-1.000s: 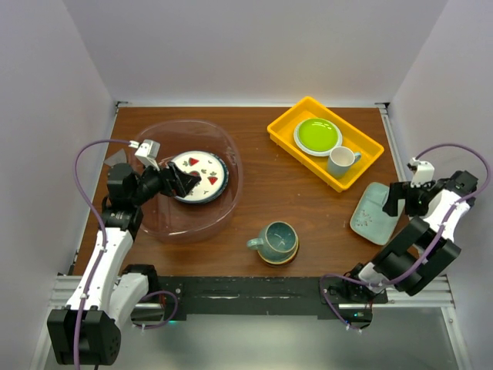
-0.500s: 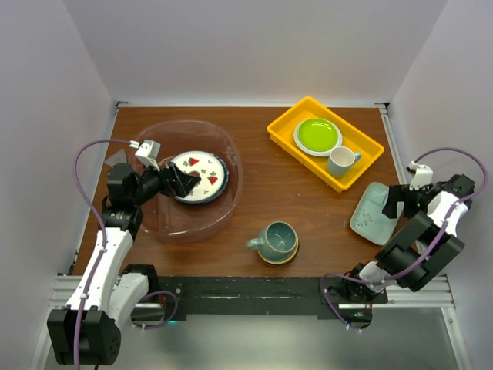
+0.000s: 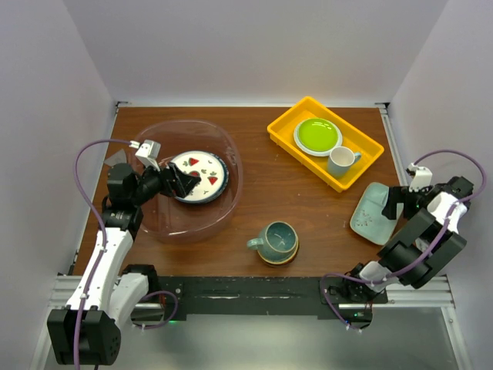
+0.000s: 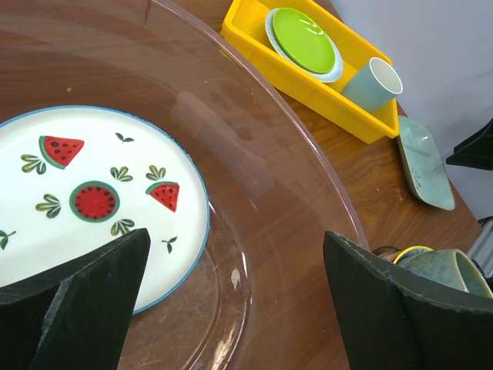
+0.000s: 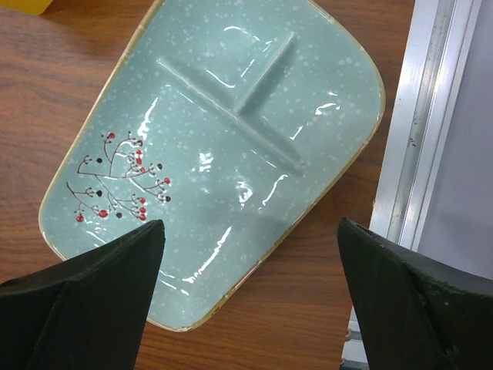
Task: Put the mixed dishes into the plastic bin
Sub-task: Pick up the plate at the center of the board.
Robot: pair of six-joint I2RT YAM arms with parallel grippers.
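Pale mint dish (image 5: 223, 146) lies flat on the table at the 3 o'clock edge of the top view (image 3: 375, 213), just beside the metal rail. We judge it the next piece to go. In the right wrist view its long axis runs from the 7 o'clock corner to the 1 o'clock corner. The right gripper (image 5: 250, 258) hovers over its near edge, jaws wide apart and holding nothing; we cannot tell whether they touch the dish. The dish spreads toward 8 o'clock from the jaws. The right arm is far nearer than the left.

The plastic bin (image 3: 231, 166) lies toward 9 o'clock from the dish, well apart, so it is a long carry. In the bin: one watermelon plate (image 3: 199, 176), lying flat. The left gripper (image 4: 236, 262) is high above the bin, over the plate's rim, jaws apart and empty.

The teal mug (image 3: 277, 237) stands on a yellow-rimmed saucer at 6 o'clock, outside the bin, between the arms.

The yellow tray (image 3: 362, 146) at 1 o'clock holds a lime-green plate (image 3: 317, 135) and a white cup (image 3: 339, 162).
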